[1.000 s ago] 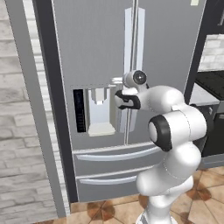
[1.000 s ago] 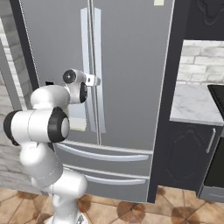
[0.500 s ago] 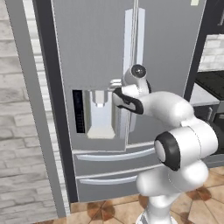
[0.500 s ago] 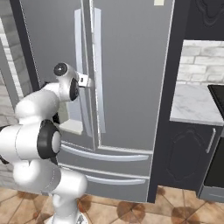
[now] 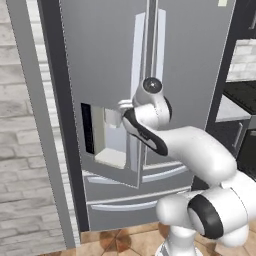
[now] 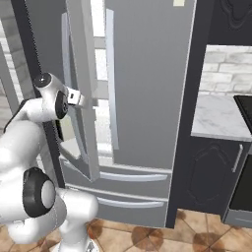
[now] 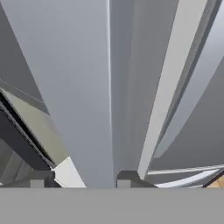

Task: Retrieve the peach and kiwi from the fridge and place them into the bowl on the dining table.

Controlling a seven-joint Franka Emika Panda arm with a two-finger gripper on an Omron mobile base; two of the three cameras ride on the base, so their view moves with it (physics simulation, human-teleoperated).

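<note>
Grey-silver fridge [image 6: 147, 98], left door ajar.
We see our fingers [image 7: 127, 178] on both sides of the vertical handle [image 6: 88, 98], seemingly gripping it; the door swings toward us.

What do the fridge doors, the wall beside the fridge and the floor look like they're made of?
The fridge doors look like brushed grey metal, probably stainless steel: smooth, with a soft even sheen. The wall left of it looks like pale grey stone or brick, laid in rough courses. The floor looks like glossy brown tile with a patterned surface.
</note>
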